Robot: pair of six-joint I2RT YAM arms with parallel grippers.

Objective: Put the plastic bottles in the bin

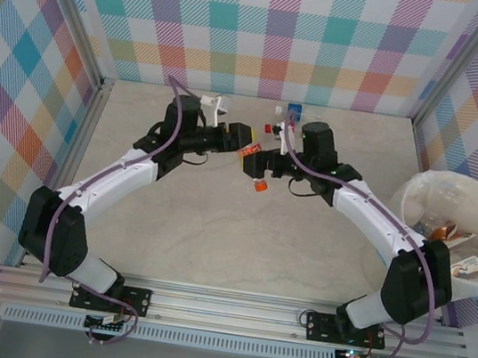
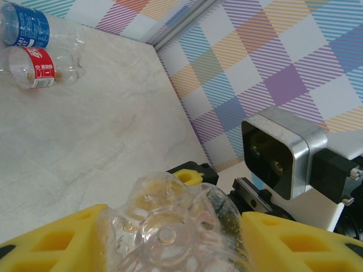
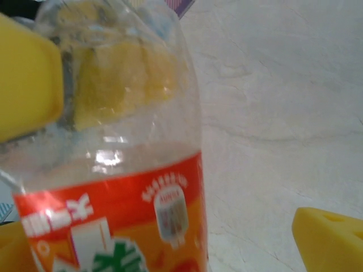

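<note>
A clear plastic bottle (image 1: 253, 165) with an orange-red label and orange cap hangs over the middle of the table between both grippers. My left gripper (image 1: 242, 146) is shut on its bottom end; the bottle's moulded base (image 2: 164, 226) sits squeezed between the yellow fingers (image 2: 57, 243). My right gripper (image 1: 265, 167) stands open around the bottle's label (image 3: 113, 215), and its right finger (image 3: 329, 238) is well apart from it. The left gripper's yellow pads (image 3: 28, 96) show at the top of the right wrist view. The white bin (image 1: 417, 192) stands at the far right with several bottles (image 1: 474, 262) inside.
More bottles lie near the back wall: a blue-labelled one (image 2: 28, 25) and a red-labelled one (image 2: 39, 68), also seen from above (image 1: 295, 114). A white camera mount sits on the left arm. The metal frame and checked walls enclose the table.
</note>
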